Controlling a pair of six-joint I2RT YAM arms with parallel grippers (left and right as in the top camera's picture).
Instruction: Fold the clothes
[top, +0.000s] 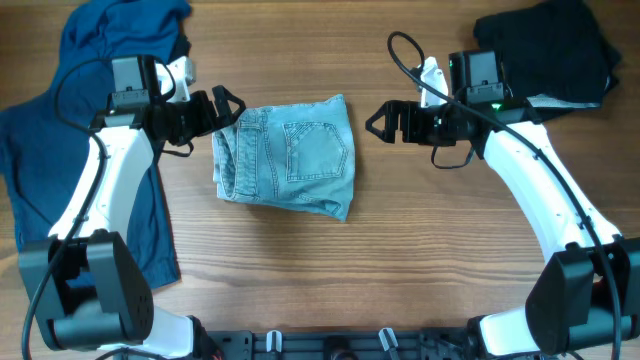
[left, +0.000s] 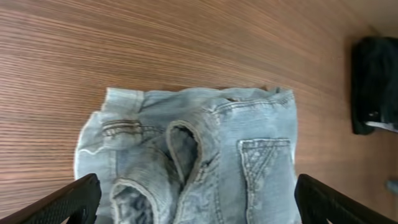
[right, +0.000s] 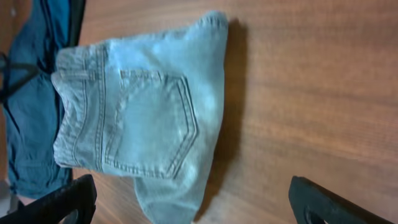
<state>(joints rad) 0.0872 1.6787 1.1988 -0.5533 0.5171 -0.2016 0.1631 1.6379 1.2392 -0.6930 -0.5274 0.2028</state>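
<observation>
The pale light-blue denim shorts lie folded in the middle of the wooden table, a back pocket facing up. They also show in the left wrist view and in the right wrist view. My left gripper is open and empty at the shorts' upper left corner, well above the cloth. My right gripper is open and empty, a short way right of the shorts. A large dark blue garment lies at the left. A black garment lies at the back right.
The dark blue garment reaches from the back left corner down the left side, under my left arm. The black garment sits on something white at the back right. A black cable loops above my right wrist.
</observation>
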